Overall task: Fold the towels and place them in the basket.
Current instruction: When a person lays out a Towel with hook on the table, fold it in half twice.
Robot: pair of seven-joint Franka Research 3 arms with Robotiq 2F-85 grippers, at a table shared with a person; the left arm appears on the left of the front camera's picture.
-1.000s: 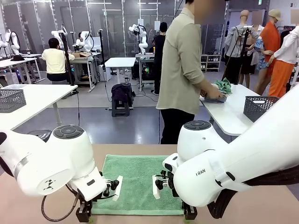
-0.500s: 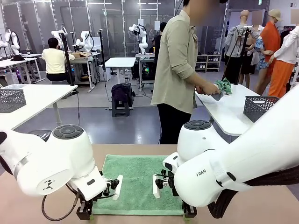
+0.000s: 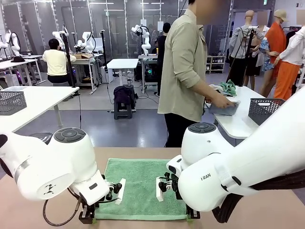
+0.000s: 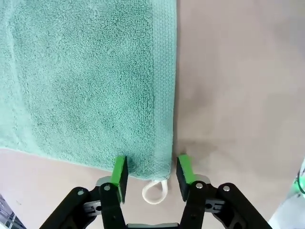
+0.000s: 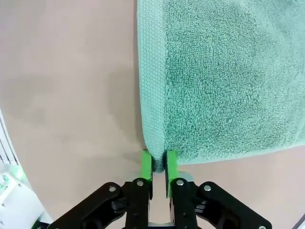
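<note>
Mint green towel (image 3: 143, 183) lies flat and unfolded on the brown tabletop (image 3: 128, 152), between the two arms. Left claw (image 4: 151, 172) is down at the towel's near corner on the robot's left. Its pads are spread, one either side of the corner, and the cloth is not pinched. The small white loop (image 4: 156, 192) lies on the tabletop between the fingers. Right claw (image 5: 158, 167) is at the near corner on the robot's right, pads pressed almost together and pinching the woven border there. Beyond the tabletop a person (image 3: 183, 71) stands turned to a white side table (image 3: 228, 125), one hand (image 3: 220, 101) on a grey-blue cloth (image 3: 228, 109).
</note>
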